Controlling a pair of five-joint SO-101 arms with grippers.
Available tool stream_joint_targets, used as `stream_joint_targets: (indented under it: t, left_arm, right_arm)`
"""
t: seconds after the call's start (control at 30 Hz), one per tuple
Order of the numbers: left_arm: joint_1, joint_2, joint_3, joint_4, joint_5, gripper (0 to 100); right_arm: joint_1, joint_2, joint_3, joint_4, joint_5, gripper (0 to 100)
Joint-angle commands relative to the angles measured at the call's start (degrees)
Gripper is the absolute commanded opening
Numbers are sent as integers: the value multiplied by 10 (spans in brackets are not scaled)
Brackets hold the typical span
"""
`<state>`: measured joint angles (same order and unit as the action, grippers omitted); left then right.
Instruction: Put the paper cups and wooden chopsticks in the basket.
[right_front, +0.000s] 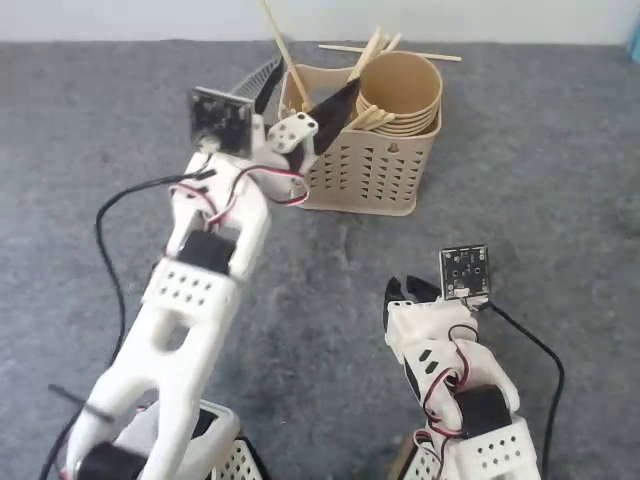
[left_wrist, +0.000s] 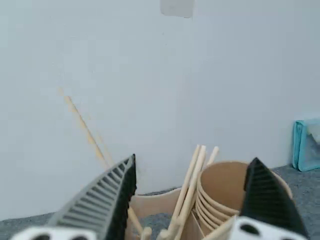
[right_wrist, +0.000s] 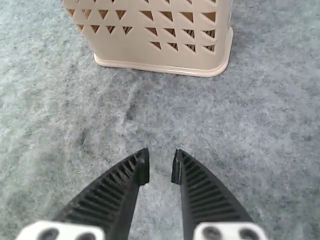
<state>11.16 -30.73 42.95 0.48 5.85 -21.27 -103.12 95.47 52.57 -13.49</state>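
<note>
A beige perforated basket (right_front: 370, 165) stands at the back of the grey carpet. Stacked paper cups (right_front: 402, 92) sit in its right half, with several wooden chopsticks (right_front: 372, 50) sticking out beside them. One chopstick (right_front: 283, 45) leans out over the basket's left rim. My left gripper (right_front: 303, 95) hangs open over the basket's left half and holds nothing. In the left wrist view its black fingers (left_wrist: 107, 200) frame the cups (left_wrist: 225, 192) and chopsticks (left_wrist: 192, 182) below. My right gripper (right_wrist: 159, 162) rests low above bare carpet, well in front of the basket (right_wrist: 165, 45), with only a narrow slit between its fingers.
Grey carpet (right_front: 530, 190) stretches around the basket on all sides. A pale wall (left_wrist: 200, 75) rises right behind the basket. A teal object (left_wrist: 307, 145) sits at the far right by the wall. Cables (right_front: 110, 260) trail beside the left arm.
</note>
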Motion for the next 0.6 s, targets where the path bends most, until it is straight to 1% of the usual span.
stream_joint_targets:
  t: [0.0, 0.13, 0.2, 0.27, 0.4, 0.47, 0.57]
  left_arm:
    - [-18, -143, 62, 15, 15, 334]
    - [-22, -276, 168, 18, 49, 333]
    - [-31, -347, 230, 19, 59, 305]
    - [-48, -418, 288, 19, 69, 234]
    - [-87, -543, 386, 19, 75, 0]
    - [-107, -600, 432, 19, 84, 29]
    - [-138, -678, 506, 19, 94, 9]
  right_arm:
    - [-3, -7, 11, -14, 8, 83]
    - [-3, -7, 11, -14, 8, 83]
    - [-3, -7, 11, -14, 8, 83]
    - [-3, -7, 11, -14, 8, 83]
    - [-1, -7, 11, -21, 8, 83]
    - [0, -7, 11, -24, 8, 83]
    - [7, -7, 11, -25, 8, 83]
